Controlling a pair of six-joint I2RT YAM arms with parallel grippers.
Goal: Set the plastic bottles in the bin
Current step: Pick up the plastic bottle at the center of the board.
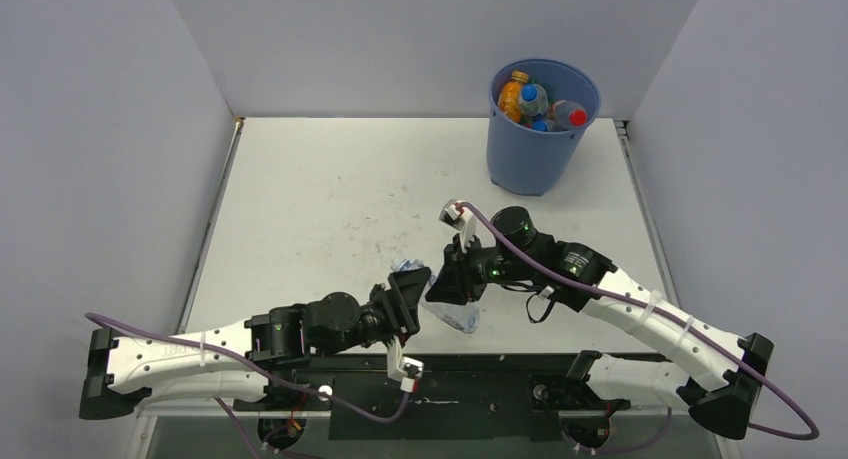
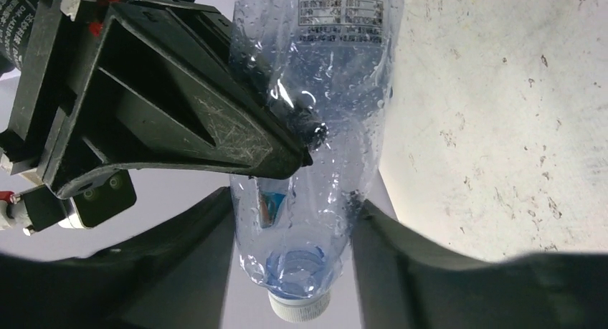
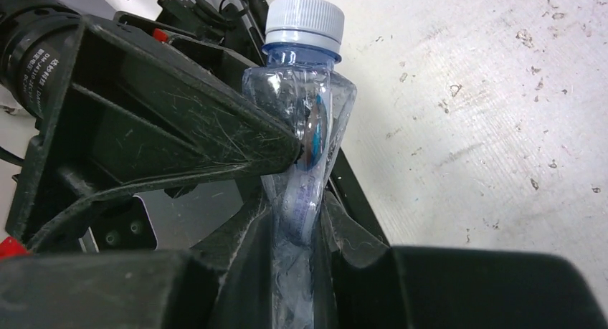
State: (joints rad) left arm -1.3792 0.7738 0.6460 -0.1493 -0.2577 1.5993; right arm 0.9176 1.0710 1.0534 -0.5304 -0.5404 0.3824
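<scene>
Looking from above, left gripper (image 1: 410,301) and right gripper (image 1: 452,282) both clasped one clear bottle (image 1: 455,319), well apart from the bin (image 1: 530,164); left wrist showed its cap end clamped, right wrist its body squashed flat, so the left should release first.

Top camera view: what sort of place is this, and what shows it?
Probably a robot test booth: plain grey walls enclose a scuffed white table, with two robot arms mounted at its near edge.

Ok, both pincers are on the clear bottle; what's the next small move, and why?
Probably open the left pincer. The right pincer squeezes the clear bottle flat, the left grips near its cap, and the bin stands at the far right.
</scene>
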